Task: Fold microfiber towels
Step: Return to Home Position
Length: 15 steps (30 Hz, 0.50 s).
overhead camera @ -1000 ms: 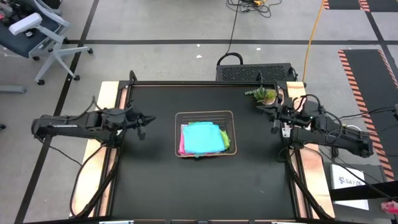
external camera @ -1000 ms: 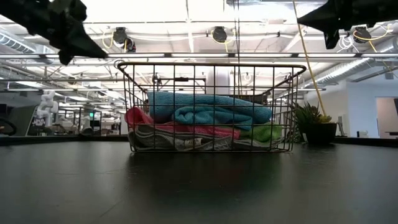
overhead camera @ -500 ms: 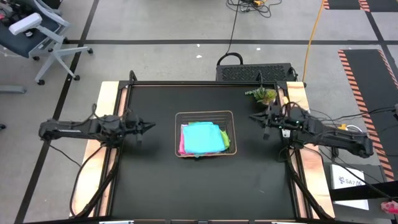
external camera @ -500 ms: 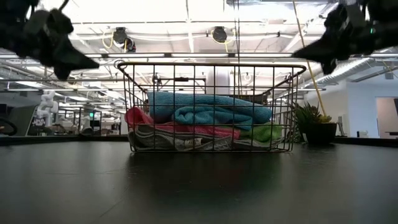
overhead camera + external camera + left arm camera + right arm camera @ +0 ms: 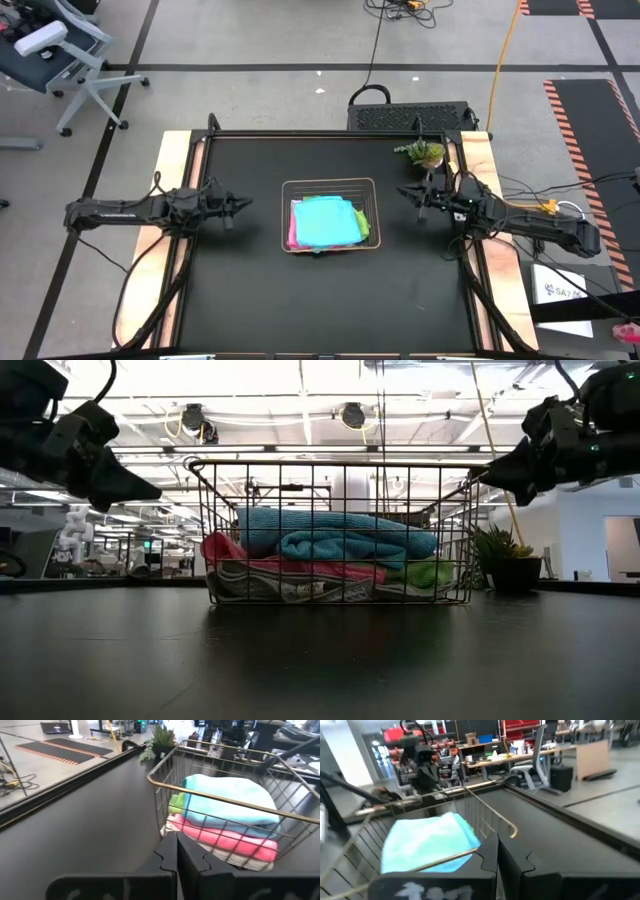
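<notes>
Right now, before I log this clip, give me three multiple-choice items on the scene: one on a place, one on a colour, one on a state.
1. Where does the wire basket stand?
A) in the middle of the table
B) at the left edge
C) on the floor

2. What colour is the top towel?
A) pink
B) lime green
C) light blue

3. How is the left gripper?
A) shut on a towel
B) shut and empty
C) wide open

Key:
1 A: the high view shows it centred, between the left gripper and the right gripper.
2 C: light blue lies uppermost in the basket.
3 B: the left wrist view shows its fingers together with nothing between them.
</notes>
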Motion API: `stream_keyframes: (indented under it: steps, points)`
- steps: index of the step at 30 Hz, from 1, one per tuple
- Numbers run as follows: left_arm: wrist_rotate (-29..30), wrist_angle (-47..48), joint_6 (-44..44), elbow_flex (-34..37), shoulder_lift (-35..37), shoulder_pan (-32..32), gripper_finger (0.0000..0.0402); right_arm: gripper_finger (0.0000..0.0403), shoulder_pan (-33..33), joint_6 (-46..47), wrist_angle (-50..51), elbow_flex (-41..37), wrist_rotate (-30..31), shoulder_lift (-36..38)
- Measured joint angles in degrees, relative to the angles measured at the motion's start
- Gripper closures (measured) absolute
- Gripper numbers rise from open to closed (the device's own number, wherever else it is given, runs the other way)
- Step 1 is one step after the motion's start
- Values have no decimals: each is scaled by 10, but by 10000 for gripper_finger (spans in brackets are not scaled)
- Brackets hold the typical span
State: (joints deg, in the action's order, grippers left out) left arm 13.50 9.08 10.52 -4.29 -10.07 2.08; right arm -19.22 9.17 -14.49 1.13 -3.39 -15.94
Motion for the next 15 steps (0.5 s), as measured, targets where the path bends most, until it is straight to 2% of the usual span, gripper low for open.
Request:
stream_keyframes:
  steps: [2,5,9,15]
  points:
    - [0,0,-4,0,0,9,399,403,-8,-26,4,0,1,1]
    - [0,0,-2,0,0,20,391,403,-22,-14,10,-1,2,0]
    - [0,0,15,0,0,25,382,403,-25,73,-8,-1,7,0]
    - [0,0,55,0,0,25,381,403,-25,179,-6,-2,59,0]
